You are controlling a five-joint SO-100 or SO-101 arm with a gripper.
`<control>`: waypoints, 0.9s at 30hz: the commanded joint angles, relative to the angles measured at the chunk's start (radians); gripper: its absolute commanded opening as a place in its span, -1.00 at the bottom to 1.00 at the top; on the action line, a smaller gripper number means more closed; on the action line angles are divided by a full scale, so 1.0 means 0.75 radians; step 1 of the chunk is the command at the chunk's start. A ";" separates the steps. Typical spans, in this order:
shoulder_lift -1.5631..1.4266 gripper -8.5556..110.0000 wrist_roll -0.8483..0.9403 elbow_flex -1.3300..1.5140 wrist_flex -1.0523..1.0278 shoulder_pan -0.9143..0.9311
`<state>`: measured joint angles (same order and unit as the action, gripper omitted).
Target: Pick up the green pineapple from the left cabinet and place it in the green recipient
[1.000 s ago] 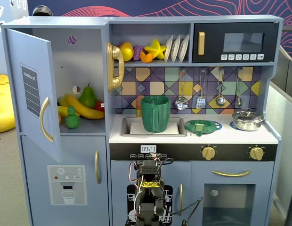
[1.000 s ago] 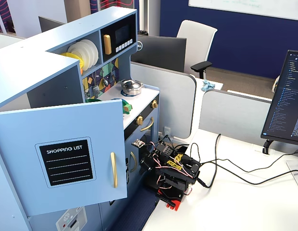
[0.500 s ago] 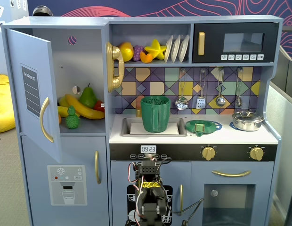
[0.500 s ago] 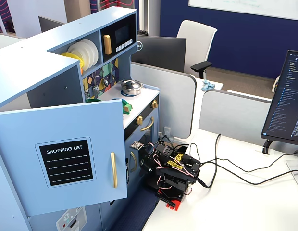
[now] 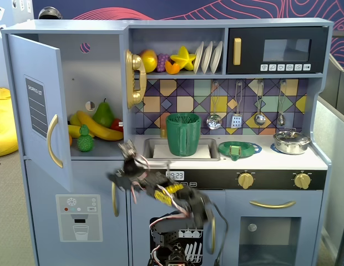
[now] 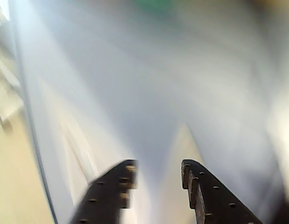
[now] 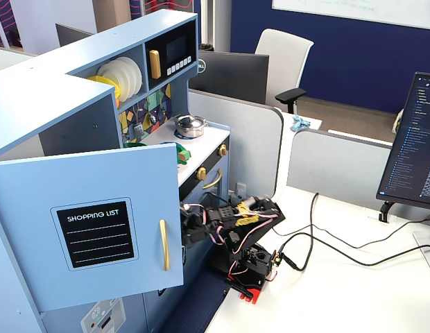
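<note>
The green pineapple [image 5: 85, 138] stands at the front of the shelf in the left cabinet [image 5: 97, 83], whose door [image 5: 41, 111] hangs open. The green recipient [image 5: 183, 134], a ribbed pitcher, stands in the sink. My gripper [image 5: 122, 166] is blurred, in front of the counter edge, below and right of the pineapple and left of the pitcher. In the wrist view the gripper [image 6: 158, 168] is open and empty, facing a blurred light-blue surface. In a fixed view from the side the gripper [image 7: 189, 220] sits just past the open door [image 7: 90, 222].
A green pear [image 5: 104, 114], bananas [image 5: 97, 127] and other fruit lie behind the pineapple. A shallow green dish [image 5: 239, 149] and a metal pot [image 5: 291, 141] sit on the counter. The black microwave [image 5: 277, 50] is at upper right. Cables [image 7: 326, 236] cross the white desk.
</note>
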<state>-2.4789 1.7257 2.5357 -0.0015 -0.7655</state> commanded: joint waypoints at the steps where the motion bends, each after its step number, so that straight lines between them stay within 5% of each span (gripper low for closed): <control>1: 0.237 -0.55 -0.002 -0.393 0.164 -0.055; 5: 0.372 -0.36 -0.078 -0.599 0.174 -0.059; 27: 0.888 -0.28 -0.012 -1.021 0.270 0.098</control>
<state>-1.8254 1.7441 1.8761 0.1580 -0.7041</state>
